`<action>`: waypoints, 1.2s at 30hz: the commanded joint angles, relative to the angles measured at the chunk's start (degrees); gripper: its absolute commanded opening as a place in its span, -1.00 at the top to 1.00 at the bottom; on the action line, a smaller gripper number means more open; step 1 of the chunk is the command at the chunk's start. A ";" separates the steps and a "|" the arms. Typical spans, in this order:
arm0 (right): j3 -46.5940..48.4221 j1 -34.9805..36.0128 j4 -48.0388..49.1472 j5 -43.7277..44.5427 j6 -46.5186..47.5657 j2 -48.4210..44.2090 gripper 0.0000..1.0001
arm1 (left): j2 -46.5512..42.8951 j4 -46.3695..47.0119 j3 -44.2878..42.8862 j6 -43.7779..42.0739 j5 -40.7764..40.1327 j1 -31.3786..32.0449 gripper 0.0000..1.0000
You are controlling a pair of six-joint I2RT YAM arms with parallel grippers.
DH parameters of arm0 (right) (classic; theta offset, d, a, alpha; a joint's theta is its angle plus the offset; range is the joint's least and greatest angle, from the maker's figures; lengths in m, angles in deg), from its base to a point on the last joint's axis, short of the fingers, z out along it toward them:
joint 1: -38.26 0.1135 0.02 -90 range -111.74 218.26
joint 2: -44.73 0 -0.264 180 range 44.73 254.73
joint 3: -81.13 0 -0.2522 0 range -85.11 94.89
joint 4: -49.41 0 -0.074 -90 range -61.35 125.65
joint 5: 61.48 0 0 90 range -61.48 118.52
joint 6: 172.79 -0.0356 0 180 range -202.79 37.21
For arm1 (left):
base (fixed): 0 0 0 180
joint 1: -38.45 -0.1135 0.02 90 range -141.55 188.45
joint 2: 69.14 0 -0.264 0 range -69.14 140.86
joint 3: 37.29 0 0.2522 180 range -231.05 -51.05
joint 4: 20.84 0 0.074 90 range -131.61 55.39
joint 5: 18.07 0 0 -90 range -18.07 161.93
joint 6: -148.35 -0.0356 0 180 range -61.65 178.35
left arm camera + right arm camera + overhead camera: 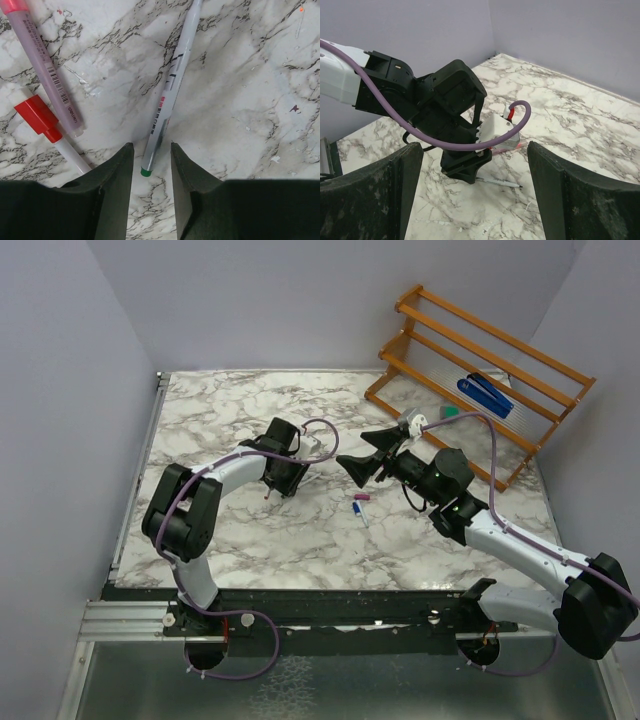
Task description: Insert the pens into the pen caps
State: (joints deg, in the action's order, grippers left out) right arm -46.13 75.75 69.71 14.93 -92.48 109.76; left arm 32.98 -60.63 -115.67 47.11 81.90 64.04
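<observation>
My left gripper is low over the marble, open, its jaws on either side of the green-tipped end of a pale grey pen without touching it. To the left lie a pink pen and a white pen wearing a red cap. From above, the left gripper is at mid table. A pink pen cap and a small blue one lie to its right. My right gripper hovers open and empty just behind those caps, facing the left gripper. The right wrist view shows the grey pen under the left gripper.
An orange wooden rack stands at the back right with a blue stapler-like object in it and a small green block at its foot. Purple cables loop over both arms. Grey walls close in the table.
</observation>
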 commanded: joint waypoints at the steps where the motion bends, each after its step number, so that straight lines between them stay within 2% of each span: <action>1: -0.26 -0.21 -0.97 0.27 0.97 -0.82 -0.79 | 0.44 -1.26 0.51 0.08 -0.86 -0.10 0.44; 3: -0.39 -0.19 -1.02 0.35 0.99 -0.83 -0.79 | 0.11 -1.76 1.45 0.54 -0.52 -0.10 0.88; 4: -0.40 -0.15 -1.00 0.33 0.99 -0.80 -0.79 | 0.02 -1.90 1.97 0.79 -0.41 -0.10 0.99; 11: -0.24 -0.22 -0.64 0.17 0.73 -0.27 -0.79 | 0.55 -2.89 3.47 2.01 0.61 -0.10 1.00; 16: -0.96 -0.39 0.86 2.01 -0.99 -0.34 -0.79 | -2.41 -2.62 2.57 2.27 1.95 -0.14 1.00; 20: -4.47 -5.20 11.21 -4.67 -12.10 0.92 -0.79 | -6.64 -1.47 1.70 3.15 4.75 -0.64 1.00; 24: -5.37 -9.16 20.63 -10.66 -23.22 7.49 -0.79 | -11.31 0.03 1.30 4.78 8.35 -0.80 1.00; 28: -5.77 -9.80 30.20 -12.71 -33.72 14.60 -0.71 | -15.97 1.87 1.89 5.96 12.24 -0.80 1.00; 33: -5.79 -9.81 33.29 -8.66 -40.74 20.15 -0.53 | -20.90 5.73 3.74 7.81 17.70 -0.80 1.00; 36: -4.45 -9.83 33.93 -9.71 -43.04 23.74 -0.45 | -22.19 6.80 4.10 8.23 19.90 -0.72 1.00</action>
State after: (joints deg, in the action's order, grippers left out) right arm -51.61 66.01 97.86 5.97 -128.55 129.94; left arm 13.09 -57.19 -113.04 53.47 95.17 63.32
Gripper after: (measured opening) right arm 0.745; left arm 0.019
